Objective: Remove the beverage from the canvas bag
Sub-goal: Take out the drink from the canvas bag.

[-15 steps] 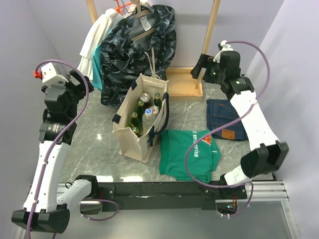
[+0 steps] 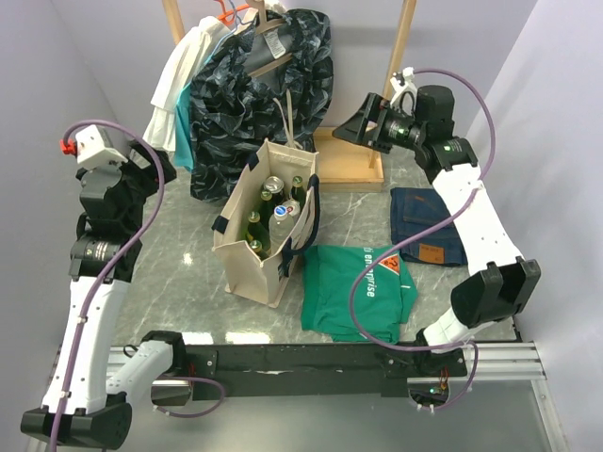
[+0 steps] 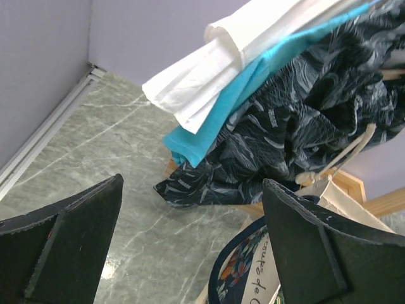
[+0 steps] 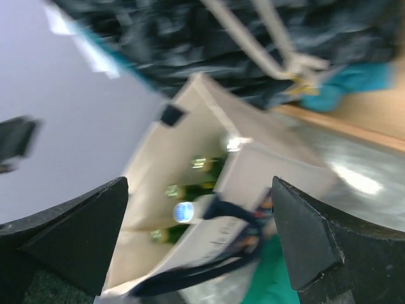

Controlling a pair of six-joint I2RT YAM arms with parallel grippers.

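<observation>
The cream canvas bag [image 2: 240, 252] with navy straps stands upright in the middle of the table, its mouth open. Several green and clear beverage bottles [image 2: 273, 207] stand inside it. My left gripper [image 2: 156, 168] is open and empty, raised to the left of the bag; its view shows the bag's navy-trimmed edge [image 3: 262, 278] low between the fingers [image 3: 69, 244]. My right gripper [image 2: 356, 129] is open and empty, raised to the right of and behind the bag and pointing at it. Its blurred view shows the bag [image 4: 155, 171] and bottle tops [image 4: 183, 211] below.
A dark patterned garment [image 2: 259, 89], a white shirt [image 2: 179, 80] and a teal one hang on a wooden rack [image 2: 349, 160] behind the bag. A green T-shirt [image 2: 358, 287] and folded jeans [image 2: 429, 226] lie to its right.
My right gripper has swung left, away from the rack post and toward the bag. My left arm has shifted slightly.
</observation>
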